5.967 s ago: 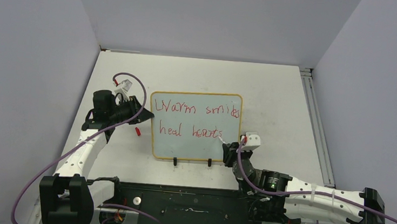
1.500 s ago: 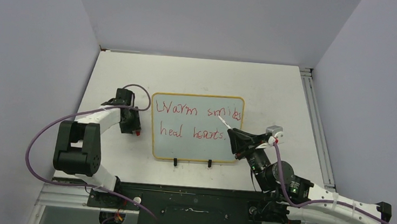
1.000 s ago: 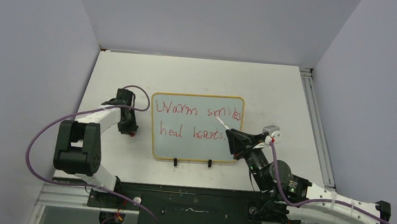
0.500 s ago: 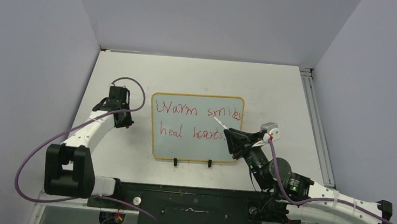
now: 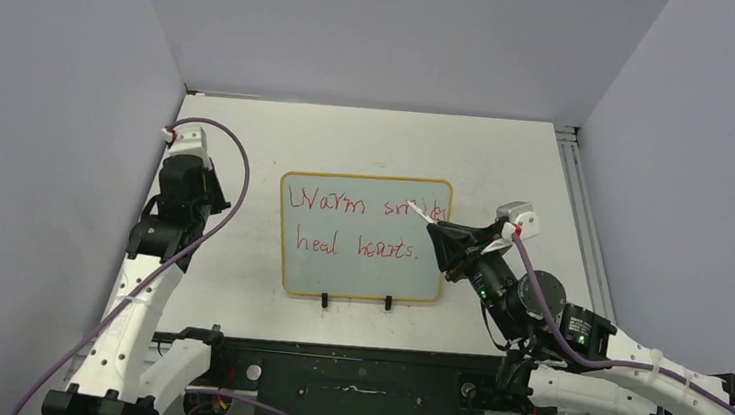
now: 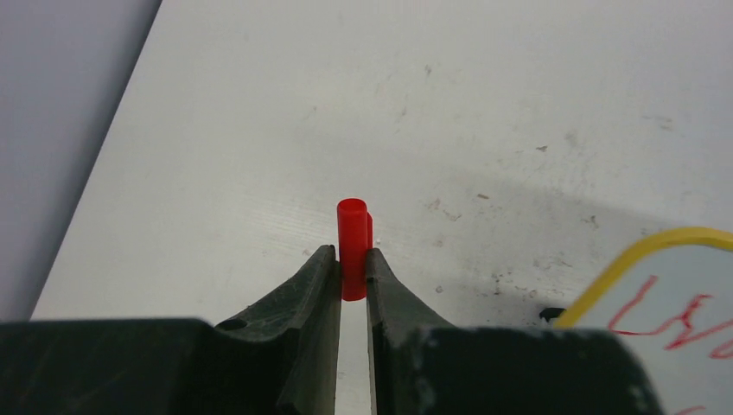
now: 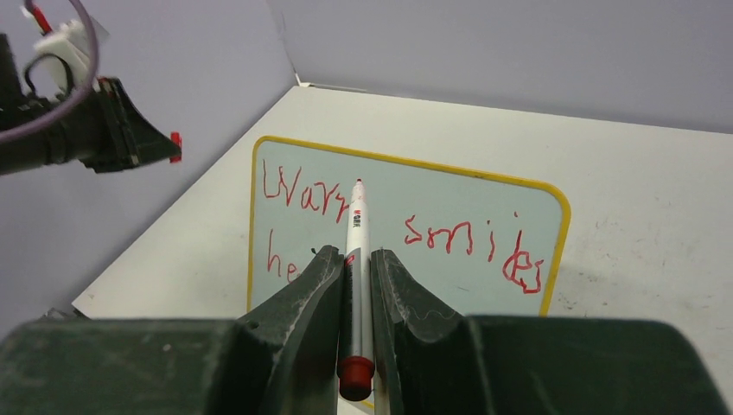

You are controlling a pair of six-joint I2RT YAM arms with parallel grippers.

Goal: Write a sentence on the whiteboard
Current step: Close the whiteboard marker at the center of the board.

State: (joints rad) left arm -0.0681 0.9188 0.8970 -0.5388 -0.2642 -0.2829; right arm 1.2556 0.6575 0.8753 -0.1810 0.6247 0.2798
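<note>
The whiteboard (image 5: 358,275) sits mid-table with the red sentence (image 5: 324,202) across it in two lines. It looks a light, stiff, glossy panel, likely to skid if pushed and best steadied by its edge. The right gripper (image 7: 354,255) is clamped on a slim marker (image 7: 358,220), its tip seemingly clear of the board. The left gripper (image 6: 350,259), well off to the board's left, pinches the red cap (image 6: 352,226) over the table (image 5: 369,142)
</note>
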